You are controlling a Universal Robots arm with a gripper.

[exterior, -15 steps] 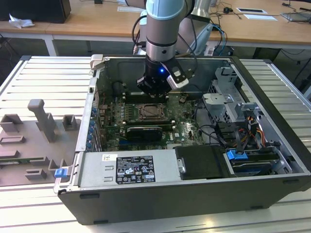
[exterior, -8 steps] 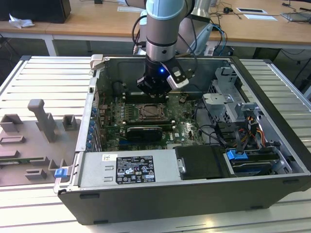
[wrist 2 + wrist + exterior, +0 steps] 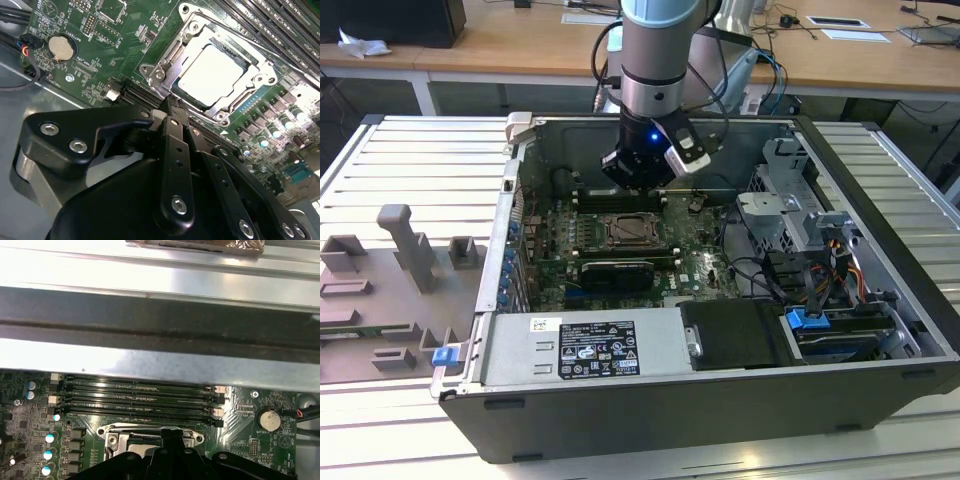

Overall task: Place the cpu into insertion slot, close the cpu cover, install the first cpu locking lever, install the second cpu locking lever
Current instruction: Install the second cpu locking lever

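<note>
The cpu [image 3: 215, 70], a pale square chip, lies in the insertion slot [image 3: 634, 232] on the green motherboard inside the open computer case. The silvery cpu cover [image 3: 200, 36] lies flat around it, and the chip shows through its window. A thin metal lever [image 3: 170, 52] runs along one side of the socket. My gripper [image 3: 642, 185] hangs just above the board at the socket's edge nearest the memory slots. Its black fingers [image 3: 173, 102] are pressed together with nothing between them, as both wrist views show, and their tip [image 3: 171, 432] is close over the socket frame.
Long memory slots [image 3: 135, 400] run beside the socket, below the case wall [image 3: 160, 325]. A coin battery [image 3: 61, 48] sits on the board. A black expansion card [image 3: 617, 272], the power supply [image 3: 585, 348], a drive cage [image 3: 790, 215] and cables crowd the case. Grey fixtures [image 3: 400, 270] stand at the exterior view's left.
</note>
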